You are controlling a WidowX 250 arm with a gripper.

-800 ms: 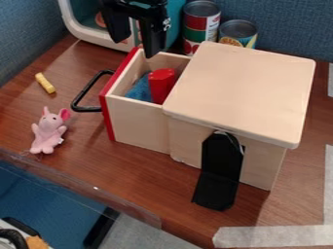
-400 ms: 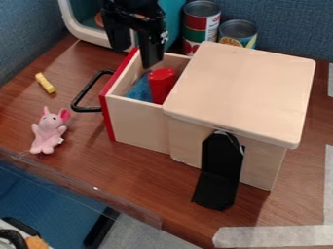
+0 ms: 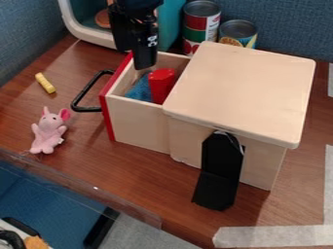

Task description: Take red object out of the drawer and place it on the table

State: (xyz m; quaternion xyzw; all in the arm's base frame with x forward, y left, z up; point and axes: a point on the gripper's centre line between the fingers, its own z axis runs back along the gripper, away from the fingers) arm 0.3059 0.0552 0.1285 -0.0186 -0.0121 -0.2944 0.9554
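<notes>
The black gripper [image 3: 133, 59] hangs at the top of the view, over the back corner of the pulled-out drawer [image 3: 137, 119]. It is open, one finger nearer the camera than the other. Inside the drawer stands the red object [image 3: 162, 85], up against the wooden box's lid, with its lower end hidden by the drawer's side. The gripper is above and to the left of this object, apart from it. Blue cloth-like material [image 3: 138, 91] lies beside it in the drawer. The brown table [image 3: 139, 168] carries the box.
The drawer's black handle [image 3: 83, 97] juts out left. A pink toy mouse [image 3: 48, 131] and a yellow stick [image 3: 45, 83] lie on the left. Behind are two cans [image 3: 201, 24] and a white-and-teal toy [image 3: 89, 37]. The box lid [image 3: 244, 90] rises on the right.
The gripper has come down a little and turned, so its fingers look closer together from here. The drawer and the red object have not moved.
</notes>
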